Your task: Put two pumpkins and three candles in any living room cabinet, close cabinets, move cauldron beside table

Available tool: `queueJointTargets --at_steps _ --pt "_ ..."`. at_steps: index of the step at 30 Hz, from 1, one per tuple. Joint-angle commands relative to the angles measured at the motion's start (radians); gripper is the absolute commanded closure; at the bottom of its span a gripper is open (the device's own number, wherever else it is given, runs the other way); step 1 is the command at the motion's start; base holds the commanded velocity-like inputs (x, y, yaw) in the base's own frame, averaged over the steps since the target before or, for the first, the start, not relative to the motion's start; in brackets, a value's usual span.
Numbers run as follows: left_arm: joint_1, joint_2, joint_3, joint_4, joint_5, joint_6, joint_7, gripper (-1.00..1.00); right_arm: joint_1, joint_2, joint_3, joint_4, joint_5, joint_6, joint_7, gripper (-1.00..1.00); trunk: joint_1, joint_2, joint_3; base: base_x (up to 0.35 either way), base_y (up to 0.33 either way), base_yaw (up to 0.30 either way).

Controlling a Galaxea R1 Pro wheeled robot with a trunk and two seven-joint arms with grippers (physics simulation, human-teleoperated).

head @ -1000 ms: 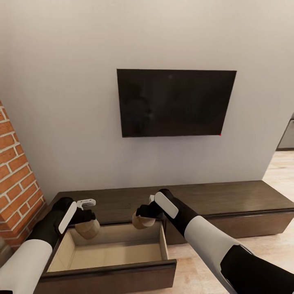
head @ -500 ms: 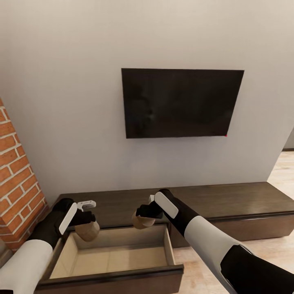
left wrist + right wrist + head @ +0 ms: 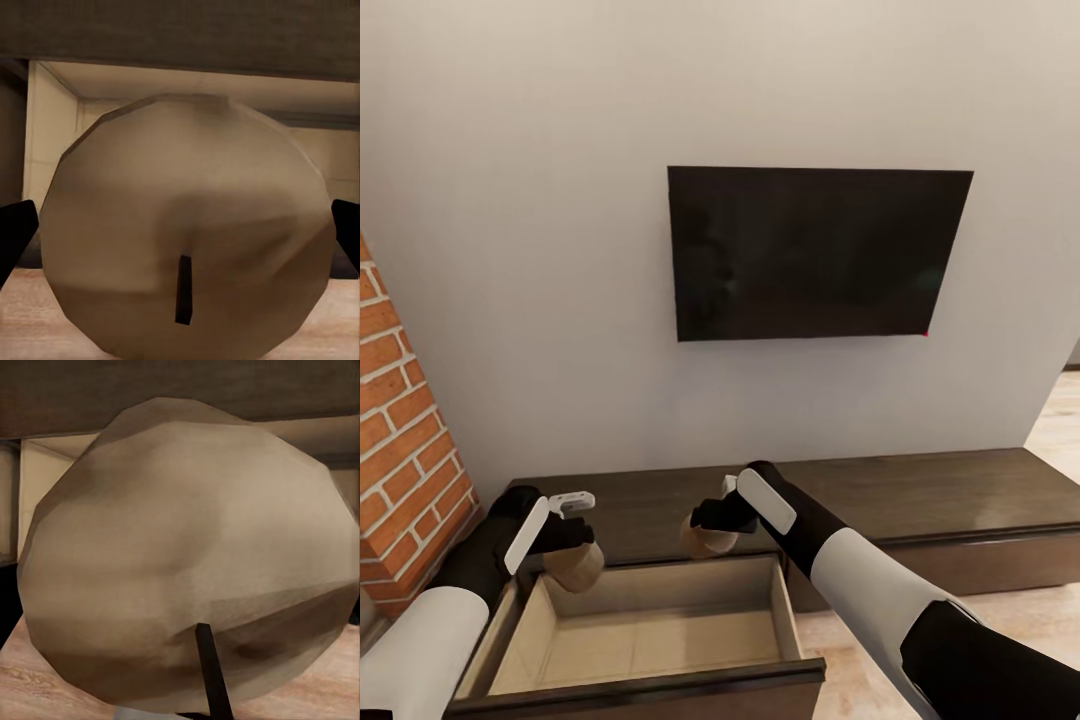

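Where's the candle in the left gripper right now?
In the head view, the candle sits in the left gripper, over the open drawer's back left corner.

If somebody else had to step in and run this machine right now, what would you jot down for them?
Left pincer: shut on a candle, held over the back left corner of the open drawer.
Right pincer: shut on a second candle, held above the drawer's back edge.
The drawer belongs to the long low cabinet under the TV; what shows of its inside holds nothing.
Done: drawer pulled out, two candles picked up.
Left: drop both candles in, bring the third candle and two pumpkins, shut the drawer, set the cauldron beside a table.
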Motion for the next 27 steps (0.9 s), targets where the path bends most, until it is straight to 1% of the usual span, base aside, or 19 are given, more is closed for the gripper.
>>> queueJointTargets --at_steps 1,8,11,17,22,23,24,26,27 --pt "-0.001 0.001 -0.004 -0.001 0.012 0.003 0.008 1.0 -0.001 0.0 0.003 -0.001 -0.011 -0.001 -0.01 1.0 0.0 -0.001 -0.001 0.068 0.061 0.0" --pt "-0.001 0.0 -0.004 -0.001 0.012 0.003 0.008 1.0 -0.001 0.0 0.003 -0.002 -0.011 -0.001 -0.01 1.0 0.0 -0.001 -0.001 0.1 0.121 0.0" --pt "-0.001 -0.011 -0.015 -0.001 0.011 0.003 0.009 1.0 -0.001 0.0 0.003 -0.002 -0.011 0.0 -0.01 1.0 0.0 -0.001 -0.001 0.031 0.037 0.0" --pt "-0.001 -0.021 -0.041 -0.001 0.01 0.003 0.013 1.0 -0.001 0.0 0.003 0.003 -0.01 0.004 -0.014 1.0 0.0 -0.001 -0.001 0.008 0.01 0.0" --pt "-0.001 -0.039 -0.046 -0.001 0.01 0.003 0.013 1.0 -0.001 0.0 0.003 0.013 -0.009 0.009 -0.021 1.0 0.0 -0.001 -0.001 0.001 0.001 0.0" --pt "-0.001 -0.048 -0.051 -0.001 0.009 0.003 0.015 1.0 -0.001 0.0 0.003 0.015 -0.009 0.023 -0.026 1.0 0.0 -0.001 -0.001 0.0 0.0 0.0" --pt "-0.001 -0.052 -0.055 -0.001 0.009 0.003 0.016 1.0 -0.001 0.0 0.003 0.015 -0.009 0.027 -0.027 1.0 0.0 -0.001 -0.001 0.0 0.0 0.0" --pt "-0.001 -0.062 -0.077 0.004 0.009 0.003 0.023 1.0 -0.001 0.0 0.002 0.017 -0.009 0.038 -0.031 1.0 0.0 -0.001 -0.001 0.0 0.0 0.0" --pt "-0.001 -0.063 -0.082 0.007 0.009 0.003 0.025 1.0 -0.001 0.0 0.002 0.017 -0.009 0.039 -0.031 1.0 0.0 -0.001 -0.001 0.0 0.0 0.0"
